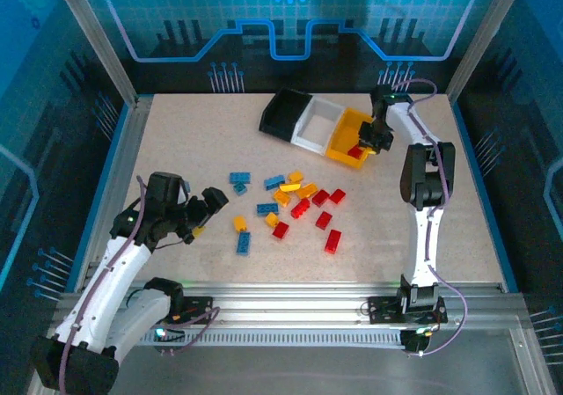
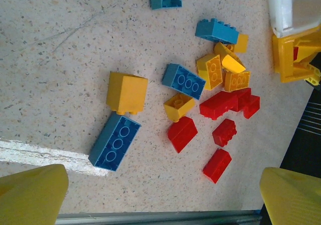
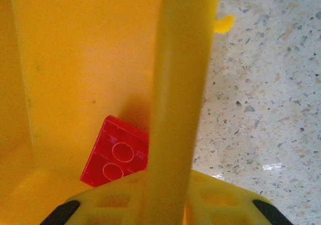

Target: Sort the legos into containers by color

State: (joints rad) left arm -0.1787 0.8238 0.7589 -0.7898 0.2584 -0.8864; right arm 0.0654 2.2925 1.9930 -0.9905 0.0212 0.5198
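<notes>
R gripper point(image 1: 373, 138) is clenched on the right-hand wall point(image 3: 183, 84) of the yellow bin point(image 1: 343, 131). In the wrist view that wall runs straight up from between the jaws, w/ the bin's inside to its left and the speckled table point(image 1: 193, 140) to its right. One red brick point(image 3: 118, 155) lies flat on the bin floor, close to the gripped wall.

The yellow bin is the right end of a joined row w/ the white bin point(image 1: 318, 120) in the middle and the black bin point(image 1: 283, 112) at the left. The row sits at a slant on the far-middle part of the table.

L gripper point(image 1: 209, 203) is spread wide and holds nothing — it hovers over the table at the left edge of the loose bricks point(image 1: 295, 203). Its yellow fingers point(image 2: 31, 194) show well apart in the wrist view. Ahead of them a blue brick point(image 2: 115, 141) lies just beside a yellow brick point(image 2: 127, 92).

The loose bricks lie scattered mid-table: blues mostly to the left, yellows in the middle, reds to the right and nearer the arms.
</notes>
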